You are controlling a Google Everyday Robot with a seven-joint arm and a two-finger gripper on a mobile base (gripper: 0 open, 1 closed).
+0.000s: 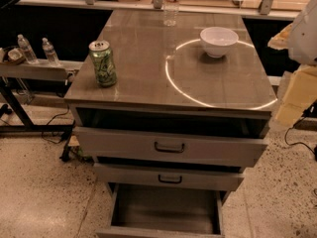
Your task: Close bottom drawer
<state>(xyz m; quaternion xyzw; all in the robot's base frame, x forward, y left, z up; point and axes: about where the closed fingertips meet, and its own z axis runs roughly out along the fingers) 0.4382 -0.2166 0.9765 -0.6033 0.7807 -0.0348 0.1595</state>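
The bottom drawer [148, 232] of the grey metal cabinet is pulled far out toward me. Its inside [166, 207] is bare, and its front panel is cut off by the lower edge of the view, so its handle is hidden. The middle drawer [168, 178] and the top drawer [168, 147] above it stand a little open, each with a dark loop handle. My arm's white and tan parts hang at the right edge, with the gripper [290, 105] beside the cabinet's front right corner, apart from all drawers.
On the cabinet top [143, 78] stand a green can [103, 62] at the front left, a white bowl [218, 40] at the back right and a clear bottle [171, 4] at the back. A low shelf with two bottles [37, 49] is on the left. Cables lie on the speckled floor.
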